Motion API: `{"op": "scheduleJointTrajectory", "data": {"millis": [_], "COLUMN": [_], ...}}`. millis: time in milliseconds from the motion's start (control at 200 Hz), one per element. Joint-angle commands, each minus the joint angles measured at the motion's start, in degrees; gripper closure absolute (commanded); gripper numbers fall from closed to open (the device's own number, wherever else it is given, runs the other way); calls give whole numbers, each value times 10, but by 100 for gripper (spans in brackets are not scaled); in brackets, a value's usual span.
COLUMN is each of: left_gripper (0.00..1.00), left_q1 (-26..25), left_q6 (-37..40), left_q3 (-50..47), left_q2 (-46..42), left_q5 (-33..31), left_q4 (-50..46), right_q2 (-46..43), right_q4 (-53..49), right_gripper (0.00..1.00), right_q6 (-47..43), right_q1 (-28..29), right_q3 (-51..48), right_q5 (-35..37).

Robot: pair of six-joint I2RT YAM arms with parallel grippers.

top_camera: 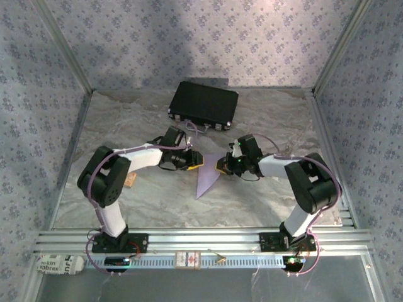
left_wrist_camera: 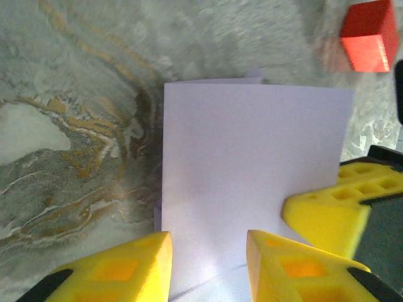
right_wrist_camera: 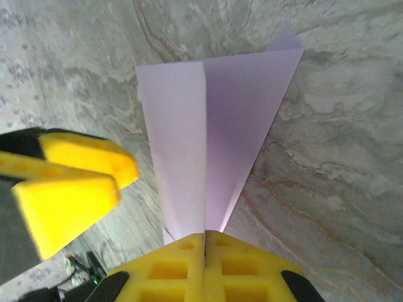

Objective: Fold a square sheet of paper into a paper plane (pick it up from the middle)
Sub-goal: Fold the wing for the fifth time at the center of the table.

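The right tool (right_wrist_camera: 204, 238) has its two yellow fingers pressed flat together, with no gap between them, and they pinch the narrow end of the paper plane (right_wrist_camera: 214, 145) right on its long centre crease. From that tool's own camera the pale lilac paper runs straight away from the fingertips and widens as it goes. One half is brightly lit and the other is in shade along the crease.

The left tool (left_wrist_camera: 208, 242) stands partly open, its fingers (left_wrist_camera: 126, 267) clearly apart. The near edge of the paper plane (left_wrist_camera: 252, 163) lies in the gap between them and spreads out ahead of the tips. Whether either pad touches the paper cannot be told. The right tool's yellow finger sits just to the right of the left tool, on the paper's edge.

From above, the left tool (top_camera: 194, 160) and right tool (top_camera: 220, 165) face each other close together over the marbled counter (top_camera: 264, 207). The paper plane (top_camera: 208, 179) lies between and just in front of them, its point reaching toward the arm bases. A black case (top_camera: 203, 104) lies beyond both tools. A small red block (left_wrist_camera: 368, 34) sits ahead and to the right of the left tool, apart from the paper.
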Motion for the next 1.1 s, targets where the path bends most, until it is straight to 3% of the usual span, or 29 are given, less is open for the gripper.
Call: {"op": "scheduleJointTrajectory", "data": {"millis": [0, 150, 410, 880, 1094], "left_gripper": [63, 60, 56, 54, 57], "left_q1": [-29, -110, -209, -277, -293], "left_q6": [55, 107, 156, 204, 195], "left_q3": [-6, -38, -57, -36, -35], "left_q2": [-50, -96, -116, -63, -53], "left_q5": [-62, -185, -305, -402, -456], "left_q4": [-40, -47, -47, -78, -84], "right_q2": [-32, -51, -51, -37, -42], "right_q4": [-5, 20, 27, 37, 37], "right_gripper": [95, 95, 95, 95, 95], "right_q6": [67, 115, 145, 166, 169], "right_q1": [-2, 3, 12, 21, 22], "right_q3": [-19, -37, -27, -12, -15], "right_q5": [39, 61, 70, 70, 73]}}
